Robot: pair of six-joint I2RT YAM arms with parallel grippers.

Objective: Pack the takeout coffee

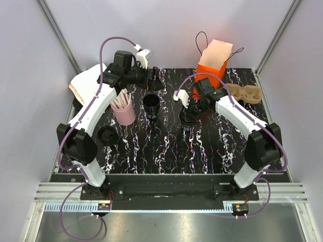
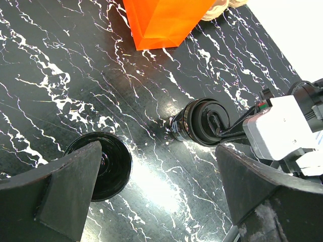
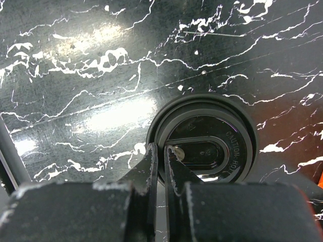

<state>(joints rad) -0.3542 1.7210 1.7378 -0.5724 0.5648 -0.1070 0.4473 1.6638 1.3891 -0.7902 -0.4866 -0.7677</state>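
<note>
The takeout coffee (image 1: 186, 124) is a small black cup with a dark round lid (image 3: 212, 146), standing mid-table. It also shows in the left wrist view (image 2: 194, 123). My right gripper (image 1: 190, 116) (image 3: 161, 151) is shut on the lid's rim, one finger inside the rim and one outside. The orange bag (image 1: 212, 63) (image 2: 161, 22) stands open at the back, behind the right arm. My left gripper (image 1: 154, 80) (image 2: 156, 191) is open and empty, held above the back left of the table, apart from the coffee.
A lidless black cup (image 1: 151, 103) (image 2: 103, 164) stands left of the coffee. A pink cup of wooden sticks (image 1: 123, 111) is further left. A loose dark lid (image 1: 107, 135) lies near the left arm. A cardboard cup carrier (image 1: 245, 94) sits beside the bag.
</note>
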